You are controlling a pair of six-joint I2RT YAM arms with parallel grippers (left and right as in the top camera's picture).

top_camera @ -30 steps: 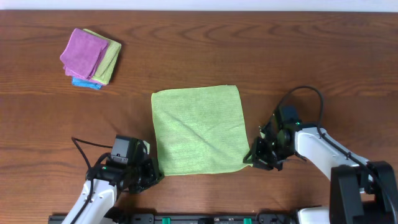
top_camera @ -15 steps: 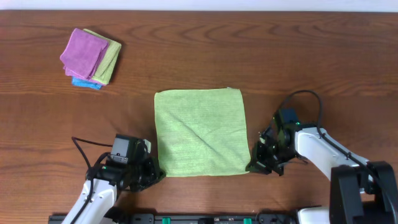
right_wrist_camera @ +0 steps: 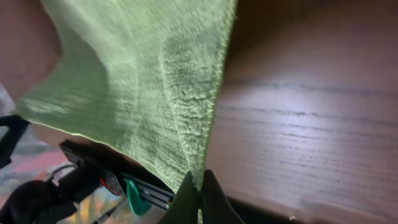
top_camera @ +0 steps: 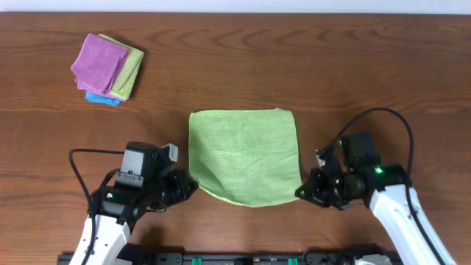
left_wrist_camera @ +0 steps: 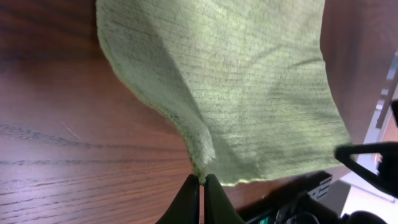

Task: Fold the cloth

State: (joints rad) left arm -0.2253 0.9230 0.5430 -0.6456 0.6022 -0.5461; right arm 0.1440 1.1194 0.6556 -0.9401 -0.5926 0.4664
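Note:
A light green cloth [top_camera: 245,156] lies in the middle of the wooden table, its near edge lifted off the surface and sagging between the arms. My left gripper [top_camera: 190,186] is shut on the cloth's near left corner; the left wrist view shows the cloth [left_wrist_camera: 230,87] pinched between the left gripper's fingertips [left_wrist_camera: 202,181]. My right gripper [top_camera: 302,191] is shut on the near right corner; the right wrist view shows the cloth [right_wrist_camera: 143,87] hanging from the right gripper's fingertips [right_wrist_camera: 200,177]. The far edge of the cloth rests on the table.
A stack of folded cloths, magenta on top [top_camera: 98,62] with yellow-green [top_camera: 129,72] and blue [top_camera: 101,99] under it, lies at the far left. The table's near edge with the arm mounts [top_camera: 221,259] runs just behind the grippers.
Both grippers have risen with the near corners and moved slightly forward. The cloth's near edge is off the table and its outline looks shorter and shifted right.

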